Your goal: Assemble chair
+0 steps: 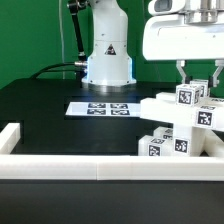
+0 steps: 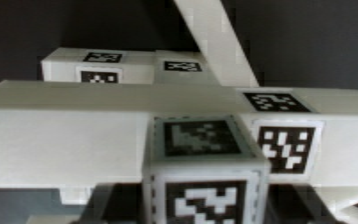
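The gripper (image 1: 193, 84) is standing over the chair (image 1: 178, 128) at the exterior view's right, its fingers (image 1: 181, 74) closed down around a tagged white block (image 1: 192, 96) at the top of the stack. The chair pieces are sitting on the black table (image 1: 50, 105), inside the white wall (image 1: 70, 166). The marker board (image 1: 100, 107) is lying flat well apart, before the arm's base (image 1: 106, 55)

**Matt white plastic on a dark tabletop**

The chair parts (image 1: 185, 125) look like smooth, matt white plastic with printed black-and-white tags. The tabletop (image 1: 40, 105) is matt black. The marker board (image 1: 99, 107) looks thin and papery. The arm (image 1: 107, 50) has a glossy white shell.
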Controlling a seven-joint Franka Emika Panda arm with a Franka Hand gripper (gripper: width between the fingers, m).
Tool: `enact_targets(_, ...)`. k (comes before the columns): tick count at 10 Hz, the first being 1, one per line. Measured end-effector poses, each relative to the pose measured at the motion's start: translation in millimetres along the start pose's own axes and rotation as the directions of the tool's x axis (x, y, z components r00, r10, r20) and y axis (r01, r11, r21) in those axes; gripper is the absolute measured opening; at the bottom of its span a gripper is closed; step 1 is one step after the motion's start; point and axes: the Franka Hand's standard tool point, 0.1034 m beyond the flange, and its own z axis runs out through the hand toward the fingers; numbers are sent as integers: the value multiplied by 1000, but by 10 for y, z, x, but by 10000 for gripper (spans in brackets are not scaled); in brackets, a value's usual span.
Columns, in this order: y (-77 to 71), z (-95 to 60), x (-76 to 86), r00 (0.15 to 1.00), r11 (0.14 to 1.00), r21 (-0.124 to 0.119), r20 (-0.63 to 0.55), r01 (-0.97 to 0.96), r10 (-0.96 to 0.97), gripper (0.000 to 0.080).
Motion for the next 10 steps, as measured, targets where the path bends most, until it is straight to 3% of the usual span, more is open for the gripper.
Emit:
enact_targets(2, -2, -1, -1, 991, 991, 0, 0, -133, 133, 285)
enact_targets(5, -1, 2, 0, 990, 990, 0, 0, -142, 142, 287)
enact_targets(7, 0, 2, 0, 990, 990, 0, 0, -142, 142, 601)
enact_targets(10, 0, 2, 0, 990, 990, 0, 0, -141, 141, 647)
